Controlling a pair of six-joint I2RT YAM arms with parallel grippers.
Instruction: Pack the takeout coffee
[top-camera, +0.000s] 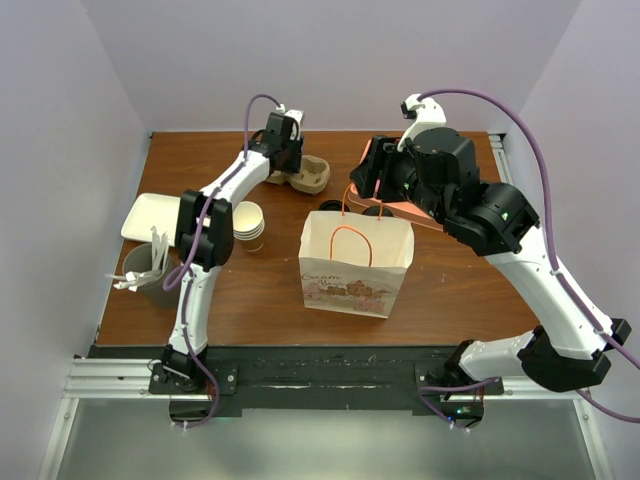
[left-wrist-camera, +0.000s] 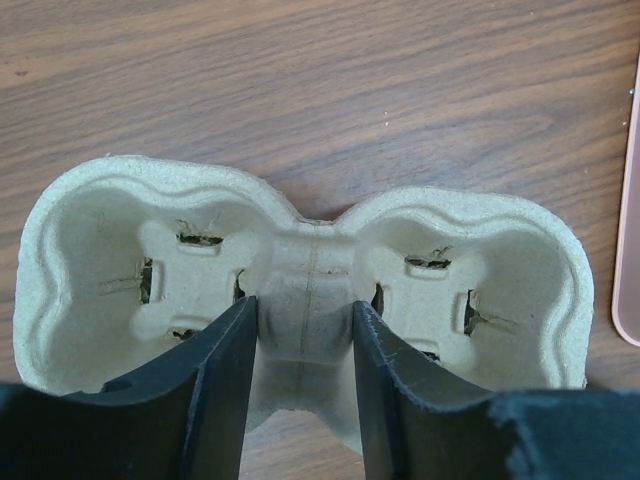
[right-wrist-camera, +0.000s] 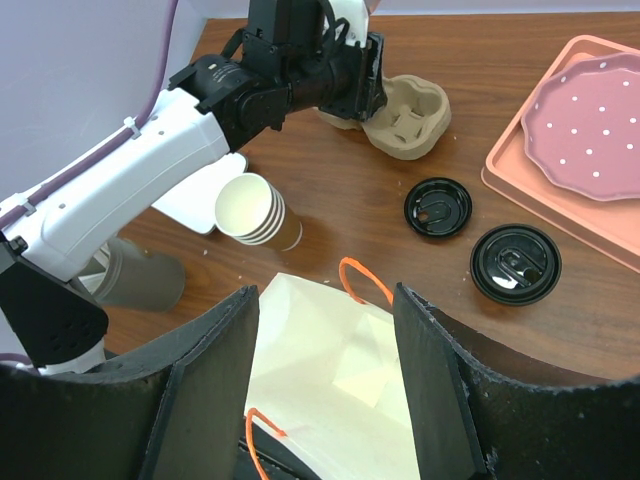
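Left gripper (left-wrist-camera: 305, 303) jaws straddle the pulp carrier (left-wrist-camera: 100, 250) at its middle bridge; whether they grip it, I cannot tell. Right gripper (right-wrist-camera: 328, 293) hangs released above the bag (right-wrist-camera: 330, 370). Two black cup lids sit at bag's 2 o'clock in the right wrist view. An off-centre pinch could tip the carrier.

From my station the only print I can make out is on the white paper bag (top-camera: 355, 262) just beneath the right end effector (right-wrist-camera: 325, 300), on the bag face turned away from it toward the arm bases: a pale script line that seems to begin "Cream", set above a small pinkish picture. The rest of that line is too small to read. The two black lids (right-wrist-camera: 437, 207) beyond the end effector carry raised marks I cannot make out.
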